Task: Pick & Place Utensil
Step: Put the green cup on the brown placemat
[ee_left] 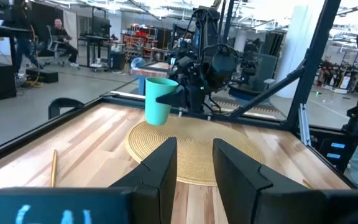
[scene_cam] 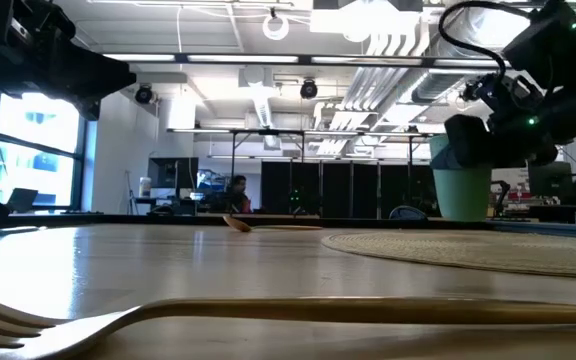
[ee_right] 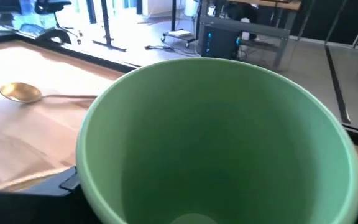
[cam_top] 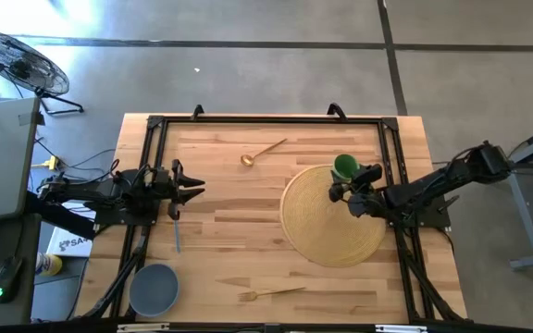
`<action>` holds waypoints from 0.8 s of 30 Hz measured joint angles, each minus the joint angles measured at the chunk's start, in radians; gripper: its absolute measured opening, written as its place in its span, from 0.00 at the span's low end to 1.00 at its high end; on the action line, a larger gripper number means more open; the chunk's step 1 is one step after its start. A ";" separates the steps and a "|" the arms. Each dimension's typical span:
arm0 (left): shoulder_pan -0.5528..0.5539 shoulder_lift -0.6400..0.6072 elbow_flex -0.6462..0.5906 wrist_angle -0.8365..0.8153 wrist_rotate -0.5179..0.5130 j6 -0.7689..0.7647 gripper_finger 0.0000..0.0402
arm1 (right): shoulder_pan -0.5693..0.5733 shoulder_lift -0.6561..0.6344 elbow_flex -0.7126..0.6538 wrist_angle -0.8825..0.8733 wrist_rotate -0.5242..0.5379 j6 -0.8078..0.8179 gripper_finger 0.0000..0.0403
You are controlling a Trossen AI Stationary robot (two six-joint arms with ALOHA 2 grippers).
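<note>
Green cup fills right wrist view, base cut off, hiding own fingers. Fork blurred in low view, tines cut at edge.

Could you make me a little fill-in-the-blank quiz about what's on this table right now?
1. The cup by the right gripper is coloured ____.
2. That cup is held above a round woven ____.
3. The gold spoon lies on the bare ____ tabletop.
4. The grey bowl sits nearest the ____ arm.

Missing words: green; placemat; wooden; left
</note>
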 joint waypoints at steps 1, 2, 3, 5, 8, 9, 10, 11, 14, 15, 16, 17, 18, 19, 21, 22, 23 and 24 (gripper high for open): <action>0.000 0.000 0.000 0.000 0.000 0.000 0.25 | 0.000 -0.007 -0.005 -0.006 0.001 0.000 0.88; 0.000 0.000 0.000 0.000 0.000 0.000 0.25 | 0.000 -0.015 -0.010 -0.013 0.004 -0.003 0.88; 0.000 0.000 0.000 0.000 0.000 0.000 0.25 | 0.000 -0.028 -0.016 -0.023 -0.001 -0.008 0.88; 0.000 0.000 0.000 0.000 0.000 0.000 0.25 | 0.000 -0.060 -0.025 -0.072 -0.024 -0.006 0.88; 0.000 0.000 0.000 0.000 0.000 0.000 0.25 | 0.000 -0.128 -0.030 -0.201 -0.056 0.053 0.88; 0.000 0.000 0.000 0.000 0.000 0.000 0.25 | 0.001 -0.150 -0.029 -0.256 -0.065 0.084 0.88; 0.000 0.000 0.000 0.000 0.000 0.000 0.25 | 0.001 -0.172 -0.025 -0.317 -0.070 0.112 0.88; 0.000 0.000 0.000 0.000 0.000 0.000 0.25 | 0.001 -0.195 -0.022 -0.376 -0.077 0.140 0.88; 0.000 0.000 0.000 0.000 0.000 0.000 0.25 | 0.001 -0.265 -0.001 -0.526 -0.086 0.207 0.88; 0.000 0.000 0.000 0.000 0.000 0.000 0.25 | 0.001 -0.289 0.006 -0.572 -0.092 0.223 0.88; 0.000 0.000 0.000 0.000 0.000 0.000 0.25 | 0.001 -0.312 0.011 -0.617 -0.098 0.239 0.88; 0.000 0.000 0.000 0.000 0.000 0.000 0.25 | 0.001 -0.332 0.015 -0.657 -0.104 0.258 0.88; 0.000 0.000 0.000 0.000 0.000 0.000 0.25 | 0.001 -0.355 0.017 -0.699 -0.113 0.279 0.88; 0.000 0.000 0.000 0.000 0.000 0.000 0.25 | 0.001 -0.376 0.018 -0.743 -0.123 0.298 0.88; 0.000 0.000 0.000 0.000 -0.001 0.000 0.25 | 0.001 -0.411 0.018 -0.835 -0.149 0.352 0.88; 0.000 0.000 0.000 0.000 -0.001 0.000 0.25 | 0.001 -0.426 0.018 -0.882 -0.159 0.389 0.88; 0.000 0.000 0.000 0.000 -0.001 0.000 0.25 | 0.001 -0.438 0.018 -0.914 -0.161 0.415 0.88; 0.000 0.000 0.000 0.000 -0.001 0.000 0.25 | 0.001 -0.446 0.018 -0.929 -0.163 0.428 0.88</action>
